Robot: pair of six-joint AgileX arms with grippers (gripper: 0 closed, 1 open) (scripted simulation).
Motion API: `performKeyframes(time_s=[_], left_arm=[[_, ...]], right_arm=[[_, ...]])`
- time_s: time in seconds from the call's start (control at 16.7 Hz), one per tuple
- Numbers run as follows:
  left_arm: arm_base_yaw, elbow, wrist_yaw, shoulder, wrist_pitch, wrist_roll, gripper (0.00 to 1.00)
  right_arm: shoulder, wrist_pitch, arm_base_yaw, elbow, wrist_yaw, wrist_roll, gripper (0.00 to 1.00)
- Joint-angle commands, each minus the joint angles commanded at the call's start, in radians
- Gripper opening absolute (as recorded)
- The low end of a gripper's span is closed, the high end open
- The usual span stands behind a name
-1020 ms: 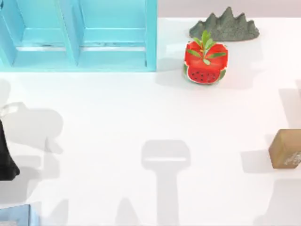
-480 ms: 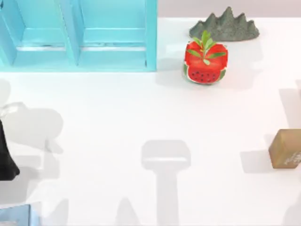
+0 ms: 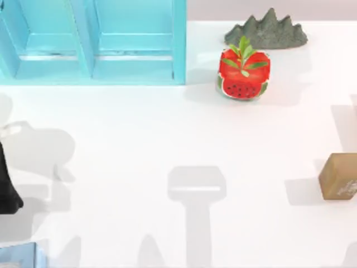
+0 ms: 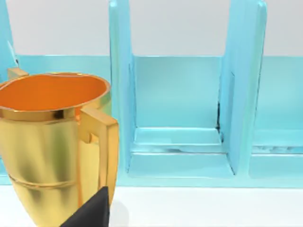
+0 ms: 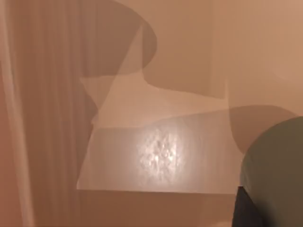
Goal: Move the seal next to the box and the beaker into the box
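1. Now the seal (image 3: 338,176) sits at the right edge of the top view, well apart from the blue box (image 3: 92,42) at upper left.
2. Left arm (image 3: 8,184) is at the left edge; I cannot tell its fingers' state.
3. Beaker (image 5: 274,170) is at the left of the left wrist view.

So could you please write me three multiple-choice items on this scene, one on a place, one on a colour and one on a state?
1. Where does the seal sit on the table?
A. at its right edge
B. inside the box
C. against the pot

2. What colour is the box?
A. red
B. light blue
C. grey

3. How does the watermelon pot stand?
A. tipped over
B. upright, leaves on top
C. stacked on the rock

Answers: A, the top view puts the seal at the right edge; B, the box walls are light blue; C is wrong and B right, its leaves point up.
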Motion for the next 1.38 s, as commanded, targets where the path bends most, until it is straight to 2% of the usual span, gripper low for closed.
performKeyframes(time_s=[0.66,1.38], left_arm=[[0.000,0.000,0.000,0.000,0.000,0.000,1.00],[0.000,0.000,0.000,0.000,0.000,0.000,1.00]], right_arm=[[0.000,0.000,0.000,0.000,0.000,0.000,0.98],[-0.004,-0.034,-0.003,0.034,-0.001,-0.002,1.00]])
